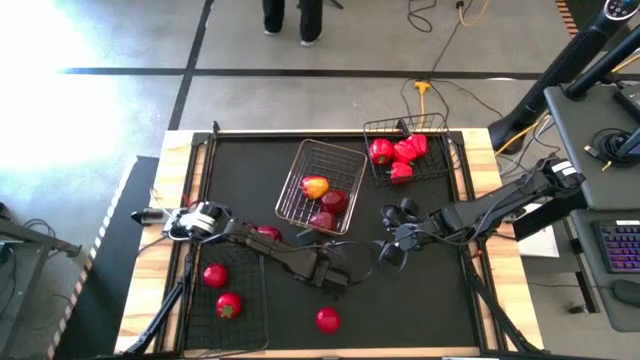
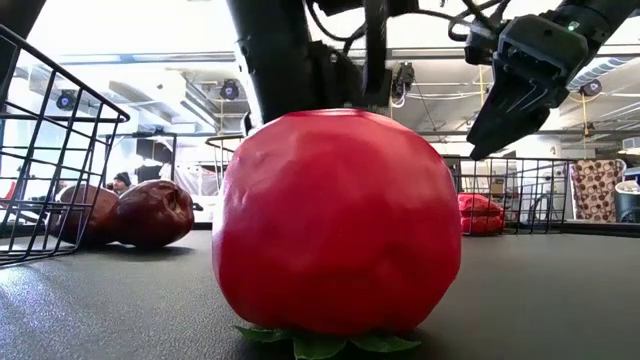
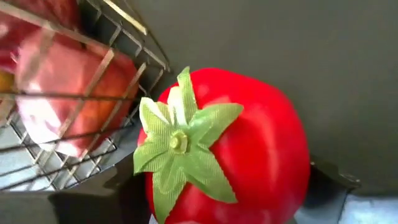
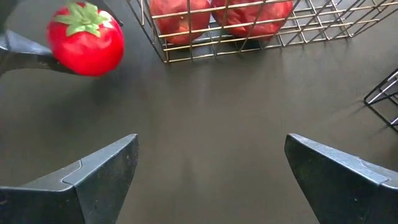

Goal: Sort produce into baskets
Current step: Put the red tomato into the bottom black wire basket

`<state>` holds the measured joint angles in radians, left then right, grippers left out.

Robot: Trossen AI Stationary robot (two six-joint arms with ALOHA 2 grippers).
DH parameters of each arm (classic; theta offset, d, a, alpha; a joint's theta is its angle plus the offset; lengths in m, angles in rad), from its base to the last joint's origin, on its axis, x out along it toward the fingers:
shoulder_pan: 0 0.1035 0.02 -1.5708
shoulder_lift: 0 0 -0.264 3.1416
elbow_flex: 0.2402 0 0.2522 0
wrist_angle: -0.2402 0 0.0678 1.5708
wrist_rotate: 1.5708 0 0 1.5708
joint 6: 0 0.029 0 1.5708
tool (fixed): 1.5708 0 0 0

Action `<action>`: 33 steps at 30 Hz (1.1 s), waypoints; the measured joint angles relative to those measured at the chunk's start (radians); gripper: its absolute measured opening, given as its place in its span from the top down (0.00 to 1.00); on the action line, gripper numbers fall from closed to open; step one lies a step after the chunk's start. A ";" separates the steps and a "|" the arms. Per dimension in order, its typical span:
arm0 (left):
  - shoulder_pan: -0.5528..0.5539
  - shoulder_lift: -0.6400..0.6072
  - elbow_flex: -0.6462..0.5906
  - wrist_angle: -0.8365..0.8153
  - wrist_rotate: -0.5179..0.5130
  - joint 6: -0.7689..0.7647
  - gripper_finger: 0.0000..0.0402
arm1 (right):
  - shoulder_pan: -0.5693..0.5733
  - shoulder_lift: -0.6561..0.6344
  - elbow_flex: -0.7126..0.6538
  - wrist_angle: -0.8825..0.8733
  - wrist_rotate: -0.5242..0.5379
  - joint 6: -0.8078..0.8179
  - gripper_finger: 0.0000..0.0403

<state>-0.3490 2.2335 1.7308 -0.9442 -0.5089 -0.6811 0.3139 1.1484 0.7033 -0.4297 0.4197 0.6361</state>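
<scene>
My left gripper is shut on a red, green-stemmed tomato just off the near corner of the silvery basket. The arm hides the tomato in the high view, but it shows in the right wrist view. The silvery basket holds a yellow-red apple and two dark red apples. My right gripper is open and empty above the mat, right of the tomato. Another tomato rests stem down near the front edge. Two tomatoes lie in the near-left black basket. My left gripper pinches the tomato by its two opposite sides between its two fingers. The green stem leaves face up toward the wrist camera. The fingers come from the table's left side, slanting down. The tomato seems just clear of the mat, with its shadow beside it.
The far-right black basket holds red peppers. A red fruit lies beside the left arm. Bare dark mat stretches at the near right. Power cords and a person's legs show beyond the table's far edge.
</scene>
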 joint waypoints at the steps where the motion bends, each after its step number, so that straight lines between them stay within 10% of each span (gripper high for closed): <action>1: -0.003 -0.001 0.011 -0.004 -0.001 0.000 0.33 | 0.000 0.000 0.000 0.000 0.000 0.000 0.02; 17: -0.280 -0.011 0.581 -0.626 -0.178 -0.054 0.32 | 0.069 0.000 -0.001 0.138 0.001 0.026 0.02; 25: -0.436 -0.042 0.611 -0.626 -0.170 -0.035 0.32 | 0.229 0.000 -0.001 0.378 0.029 0.068 0.02; 33: -0.530 -0.053 0.598 -0.627 -0.124 -0.019 0.32 | 0.439 0.096 -0.001 0.513 0.293 0.225 0.02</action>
<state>-0.8794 2.1802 2.3286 -1.5713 -0.6326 -0.7003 0.7532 1.2442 0.7021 0.0834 0.7131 0.8616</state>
